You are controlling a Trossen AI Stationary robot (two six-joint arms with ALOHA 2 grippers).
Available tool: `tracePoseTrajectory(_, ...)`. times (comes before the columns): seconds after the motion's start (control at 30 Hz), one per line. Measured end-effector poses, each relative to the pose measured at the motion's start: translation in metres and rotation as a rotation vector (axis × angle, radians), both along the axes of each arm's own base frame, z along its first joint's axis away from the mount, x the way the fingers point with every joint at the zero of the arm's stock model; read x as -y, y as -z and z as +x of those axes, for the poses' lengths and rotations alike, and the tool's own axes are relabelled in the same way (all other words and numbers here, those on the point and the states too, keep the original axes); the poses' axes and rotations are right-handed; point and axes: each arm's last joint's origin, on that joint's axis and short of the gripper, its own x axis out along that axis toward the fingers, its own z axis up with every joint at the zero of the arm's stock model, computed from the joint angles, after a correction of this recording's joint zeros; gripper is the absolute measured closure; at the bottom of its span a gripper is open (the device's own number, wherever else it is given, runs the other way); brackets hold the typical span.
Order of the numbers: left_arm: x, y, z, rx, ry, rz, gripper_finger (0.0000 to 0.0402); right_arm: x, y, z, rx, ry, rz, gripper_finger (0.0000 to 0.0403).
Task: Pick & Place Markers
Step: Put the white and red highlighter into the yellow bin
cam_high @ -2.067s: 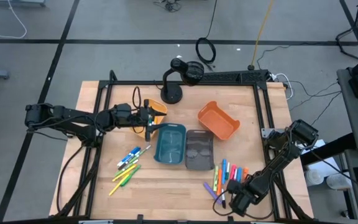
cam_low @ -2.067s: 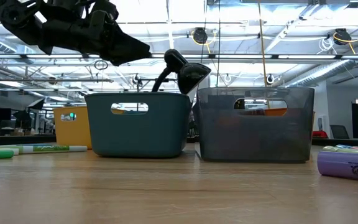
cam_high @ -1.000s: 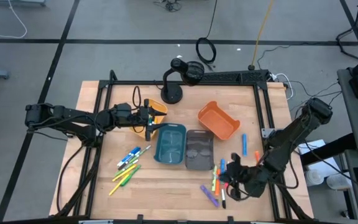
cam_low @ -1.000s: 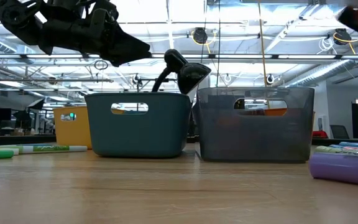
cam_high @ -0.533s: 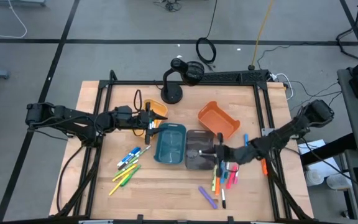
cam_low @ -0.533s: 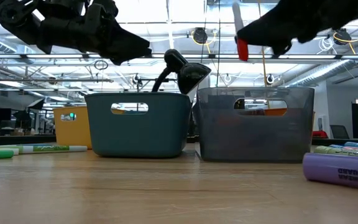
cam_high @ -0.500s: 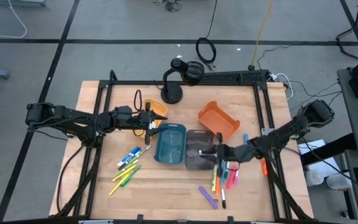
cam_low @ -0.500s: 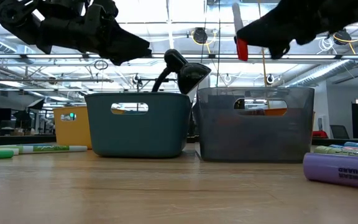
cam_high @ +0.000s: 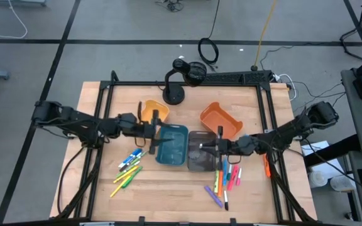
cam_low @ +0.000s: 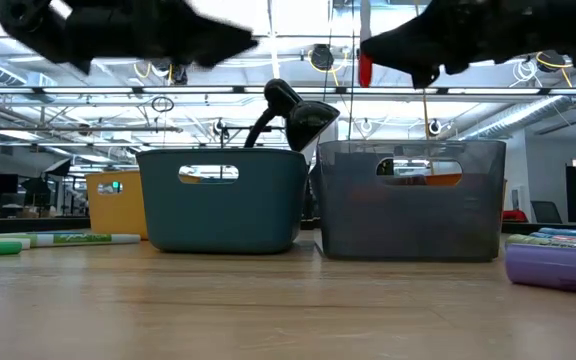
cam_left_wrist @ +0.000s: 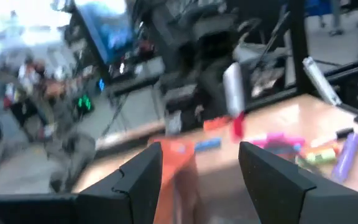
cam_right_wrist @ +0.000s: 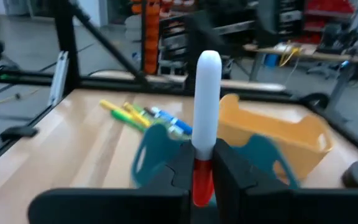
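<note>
Above two bins [cam_low: 313, 200], one gripped marker [cam_low: 365, 60]

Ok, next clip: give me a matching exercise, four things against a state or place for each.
Things:
1. left end effector
2. right end effector
3. orange bin
4. purple marker

States or places:
A. lying flat on the table
B. shut on a red-and-white marker
C. open, holding nothing
D. set at an angle just beyond the grey bin

Pairs: 1-C, 2-B, 3-D, 4-A
</note>
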Motion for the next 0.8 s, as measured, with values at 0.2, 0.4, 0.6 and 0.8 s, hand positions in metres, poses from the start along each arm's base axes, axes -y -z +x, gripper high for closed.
tracePoseTrajectory(0.2,0.006,-0.013,0.05,-0.002,0.015,-0.097,0.0183,0.008,-0.006,0.003,0.059,0.031,-0.014,0.0381)
tracePoseTrajectory(0.4,0.013,-0.007,0.089,-0.036,0.079,-0.174,0.0183,0.008,-0.005,0.003,0.047,0.028,-0.039,0.0381)
tracePoseTrajectory(0.6,0.03,0.002,0.108,-0.057,0.128,-0.155,0.0183,0.008,-0.004,0.003,0.036,0.022,-0.062,0.0381)
tracePoseTrajectory(0.8,0.037,0.004,0.121,-0.046,0.12,-0.116,0.0183,0.007,-0.004,0.003,0.033,0.018,-0.063,0.0381)
